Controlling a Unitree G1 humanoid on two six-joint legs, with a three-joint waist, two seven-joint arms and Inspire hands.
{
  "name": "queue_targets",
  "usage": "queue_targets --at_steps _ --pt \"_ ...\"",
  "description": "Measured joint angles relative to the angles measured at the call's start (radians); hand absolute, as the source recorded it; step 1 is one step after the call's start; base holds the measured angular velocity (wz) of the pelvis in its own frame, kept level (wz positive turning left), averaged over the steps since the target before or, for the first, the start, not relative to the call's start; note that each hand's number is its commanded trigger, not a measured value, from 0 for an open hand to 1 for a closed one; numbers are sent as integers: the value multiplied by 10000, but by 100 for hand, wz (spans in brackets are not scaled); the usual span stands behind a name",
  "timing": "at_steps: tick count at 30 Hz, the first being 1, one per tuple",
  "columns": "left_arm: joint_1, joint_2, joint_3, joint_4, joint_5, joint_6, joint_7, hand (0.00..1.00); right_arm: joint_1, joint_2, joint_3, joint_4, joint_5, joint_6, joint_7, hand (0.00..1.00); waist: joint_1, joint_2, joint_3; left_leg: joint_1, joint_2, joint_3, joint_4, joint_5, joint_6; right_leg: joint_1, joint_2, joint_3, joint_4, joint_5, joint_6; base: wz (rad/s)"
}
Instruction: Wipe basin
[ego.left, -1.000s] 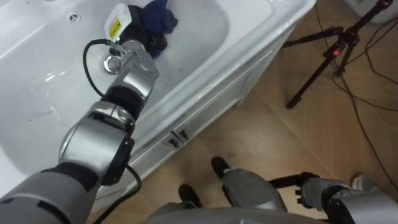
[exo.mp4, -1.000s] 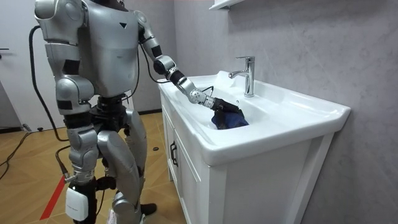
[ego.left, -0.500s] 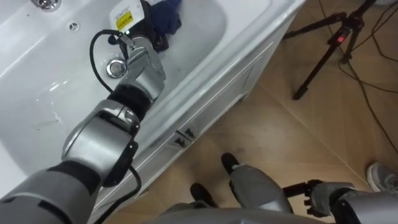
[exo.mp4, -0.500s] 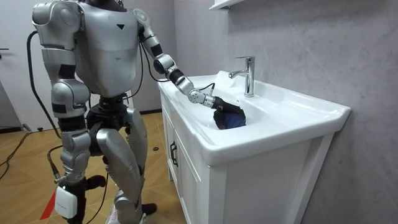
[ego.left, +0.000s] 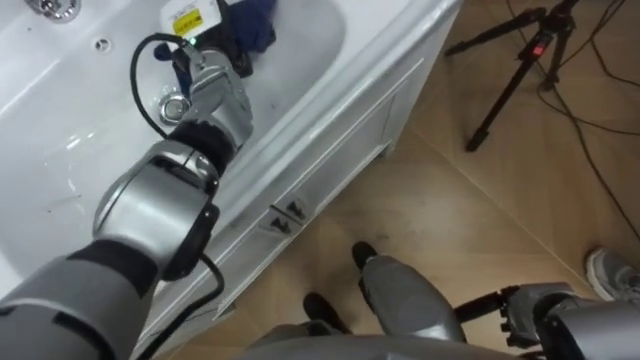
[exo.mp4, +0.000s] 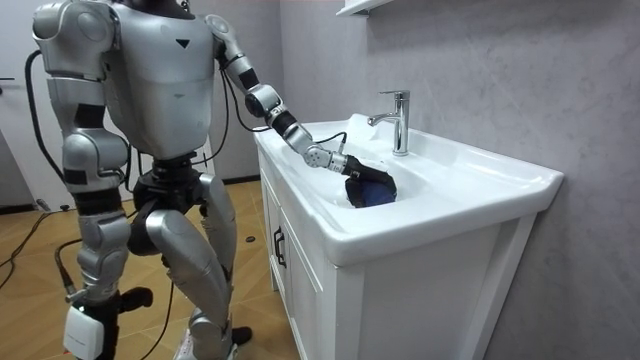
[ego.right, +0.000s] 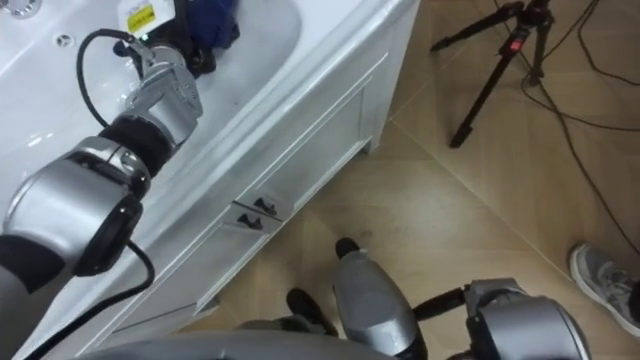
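The white basin (ego.left: 60, 130) lies at the upper left, its metal drain (ego.left: 172, 105) in the bowl. My left arm reaches across it. At the bowl's far side my left hand (ego.left: 212, 38) has its dark fingers curled on a bunched blue cloth (ego.left: 256, 22), which rests against the bowl's wall. In the room view the left hand (exo.mp4: 348, 165) and blue cloth (exo.mp4: 372, 188) sit in the bowl below the chrome faucet (exo.mp4: 397, 120). My right hand (ego.left: 522, 314) hangs relaxed at my side, low on the right, holding nothing.
I stand at the front of the white vanity cabinet (exo.mp4: 310, 290), whose doors have dark handles (ego.left: 283, 215). A black tripod (ego.left: 515, 65) with trailing cables stands on the wood floor to the right. A person's shoe (ego.left: 612, 275) shows at the right edge.
My left hand and the cloth have slid a little further along the bowl. In the room view my body has leaned; the eye views have shifted with it.
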Motion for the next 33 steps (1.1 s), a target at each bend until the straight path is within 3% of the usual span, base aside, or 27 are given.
queue_targets --at_steps 5,10,14,17,26,33 --pt "391 660 1097 84 -9 -619 -457 100 269 5 -208 -11 -82 -20 -21 0 234 -233 -37 21 181 244 165 -54 -135 -8 194 174 43 101 -109 -18" --pt "820 1143 1814 157 -19 -727 -999 100 692 -1 -326 3 -259 -29 -10 0 683 -332 -142 140 302 313 147 -1 -341 42 314 193 119 108 -296 -6" --pt "1286 1586 2029 253 -91 -767 -1434 100 855 -16 -435 4 -485 -40 18 0 959 -314 -331 147 382 245 189 31 -480 85 452 165 160 52 -431 -1" --pt "1483 1880 1982 685 7 -760 -1806 100 982 -47 -441 -18 -564 -46 18 0 1042 -222 -405 169 540 19 329 -16 -573 269 521 -52 87 14 -545 15" --pt "1700 1988 2400 716 517 -816 -2420 100 1121 -91 -647 16 -1160 -102 67 0 1301 -290 -413 377 693 -775 477 225 -950 740 539 -660 -27 -153 -918 19" --pt "2155 1984 2935 713 1571 -908 -2737 100 1483 -92 -1126 7 -1972 -81 -26 0 1689 -327 -450 883 801 -927 482 271 -1030 1269 645 -737 5 -377 -1177 0"
